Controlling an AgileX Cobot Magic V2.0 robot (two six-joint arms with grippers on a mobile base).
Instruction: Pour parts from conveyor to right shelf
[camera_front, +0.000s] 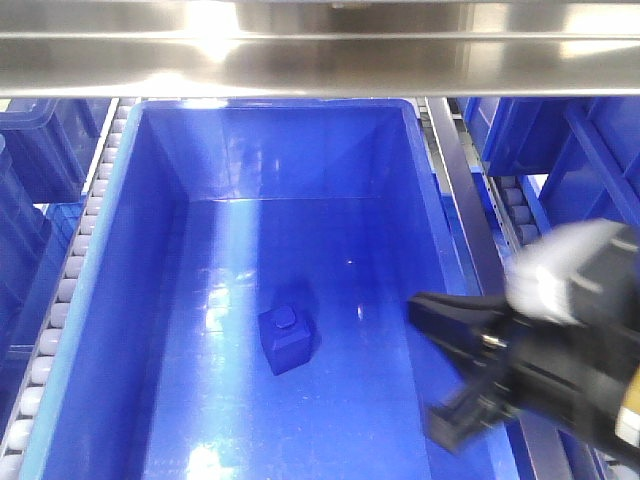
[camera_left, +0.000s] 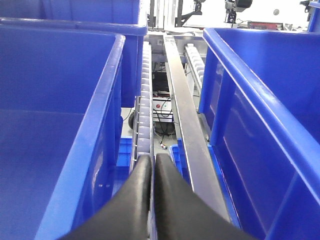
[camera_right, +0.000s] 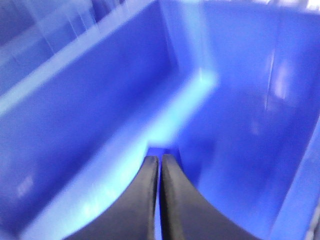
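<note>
Right now, at the lower right of your front view, the right gripper (camera_front: 452, 365) sits over the near right rim of the big blue bin (camera_front: 105, 300); it is motion-blurred there, so you cannot read its jaws from that angle. Your right wrist view settles it: the two black fingers (camera_right: 147, 200) rise from the bottom centre pressed almost together, a hairline slit between them and nothing held, pointing down into the blurred blue interior of the bin. Just beyond, near the centre of the front view, the part (camera_front: 287, 338) rests on the bin floor, a small blue block with its short stud facing up, slightly turned, well apart from every wall and left of the gripper. In your left wrist view the left gripper (camera_left: 152, 162) shows at the bottom centre, its dark fingers likewise closed against each other with nothing between them, lined up with a roller track (camera_left: 144, 110) and a steel rail (camera_left: 182, 110) that run away between two blue bins at left and right. Farther back, the right shelf (camera_front: 320, 60) shows its shiny steel crossbar across the top of the front view, with rows of white rollers beside the bin. You have no sight of the conveyor.
</note>
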